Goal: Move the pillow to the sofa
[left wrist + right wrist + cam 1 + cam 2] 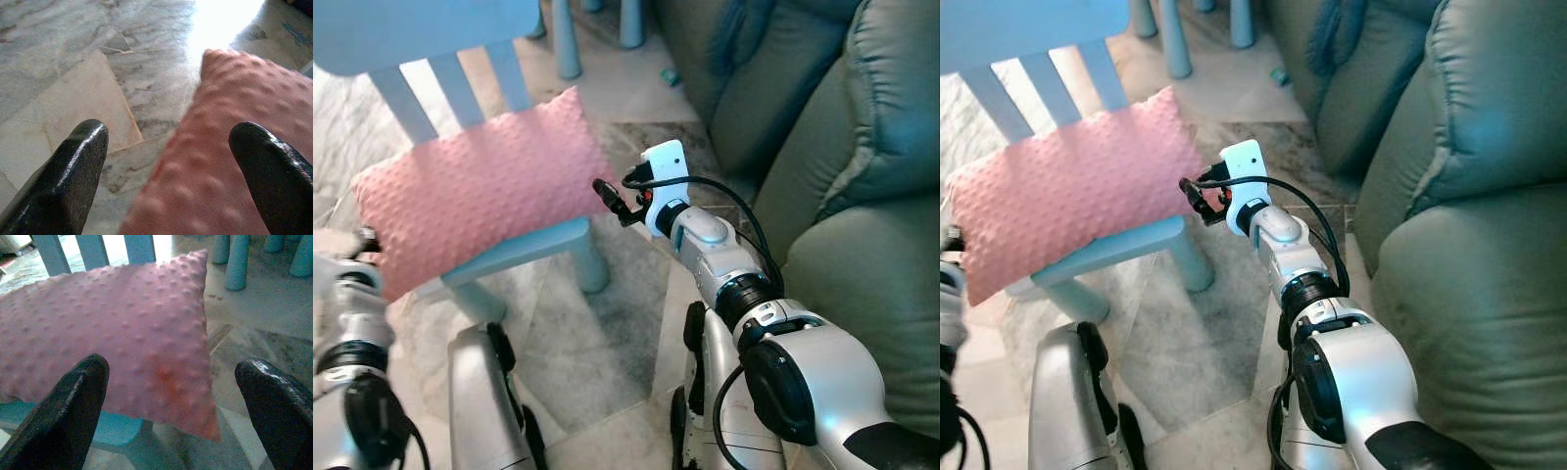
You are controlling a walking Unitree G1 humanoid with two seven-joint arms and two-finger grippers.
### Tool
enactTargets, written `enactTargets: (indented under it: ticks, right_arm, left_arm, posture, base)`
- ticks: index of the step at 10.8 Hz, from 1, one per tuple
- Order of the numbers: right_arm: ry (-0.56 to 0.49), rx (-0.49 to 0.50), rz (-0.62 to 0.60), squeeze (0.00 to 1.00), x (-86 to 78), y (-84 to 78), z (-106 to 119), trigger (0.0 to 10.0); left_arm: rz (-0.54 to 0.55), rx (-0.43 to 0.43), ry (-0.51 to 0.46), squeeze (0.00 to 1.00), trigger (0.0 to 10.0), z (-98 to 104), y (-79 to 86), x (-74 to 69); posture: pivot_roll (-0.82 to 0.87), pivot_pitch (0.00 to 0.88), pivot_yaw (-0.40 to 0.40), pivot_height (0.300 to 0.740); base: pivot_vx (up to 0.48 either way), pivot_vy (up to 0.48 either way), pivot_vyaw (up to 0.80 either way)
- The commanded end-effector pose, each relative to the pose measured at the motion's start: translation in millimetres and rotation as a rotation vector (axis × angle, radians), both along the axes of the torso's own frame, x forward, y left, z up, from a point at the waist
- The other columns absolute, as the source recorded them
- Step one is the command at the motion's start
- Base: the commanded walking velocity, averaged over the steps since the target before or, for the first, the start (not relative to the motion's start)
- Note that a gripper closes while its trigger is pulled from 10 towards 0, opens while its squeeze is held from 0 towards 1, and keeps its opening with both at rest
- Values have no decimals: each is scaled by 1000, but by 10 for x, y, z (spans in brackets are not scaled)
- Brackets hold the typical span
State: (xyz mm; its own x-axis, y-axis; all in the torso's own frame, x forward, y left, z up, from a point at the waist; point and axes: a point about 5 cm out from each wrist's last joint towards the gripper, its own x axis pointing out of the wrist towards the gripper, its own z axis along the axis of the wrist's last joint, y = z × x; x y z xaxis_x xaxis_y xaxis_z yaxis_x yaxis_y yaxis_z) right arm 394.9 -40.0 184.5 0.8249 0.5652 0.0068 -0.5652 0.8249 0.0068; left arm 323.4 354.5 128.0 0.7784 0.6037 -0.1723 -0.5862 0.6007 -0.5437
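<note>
— What's the floor like over there?
— Marble tiles (pixel 607 333), pale and veined, with a green sofa (pixel 862 196) along the robot's right.
— And the pillow?
— The pink pillow (pixel 480 186) lies on the seat of a small blue chair (pixel 533 247), leaning against its slats.
— Where are the arms?
— The right gripper (pixel 610 201) is just beside the pillow's near corner, fingers spread wide. The left gripper (pixel 166 161) sits at the pillow's other end, fingers apart too, holding nothing.
</note>
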Motion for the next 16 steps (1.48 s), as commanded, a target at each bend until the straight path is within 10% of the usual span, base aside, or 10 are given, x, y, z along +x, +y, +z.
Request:
enactTargets:
  ticks: [1, 8, 16]
  right_arm:
    - [15, 27, 8, 0, -10, 68, 8, 10000]
    - [56, 19, 107, 0, -217, 601, -93, 10000]
    - [-66, -94, -141, 0, 13, 237, 151, 10000]
  left_arm:
    - [6, -2, 0, 0, 10000, 3, 57, -32]
    - [-173, -103, -33, 0, 10000, -73, -283, 164]
    - [-191, 15, -9, 0, 10000, 132, -287, 268]
  posture:
    - [-16, 379, -12, 440]
    - [41, 394, 4, 440]
    - [42, 401, 2, 440]
  base:
    - [0, 0, 0]
    - [0, 0, 0]
    - [0, 0, 0]
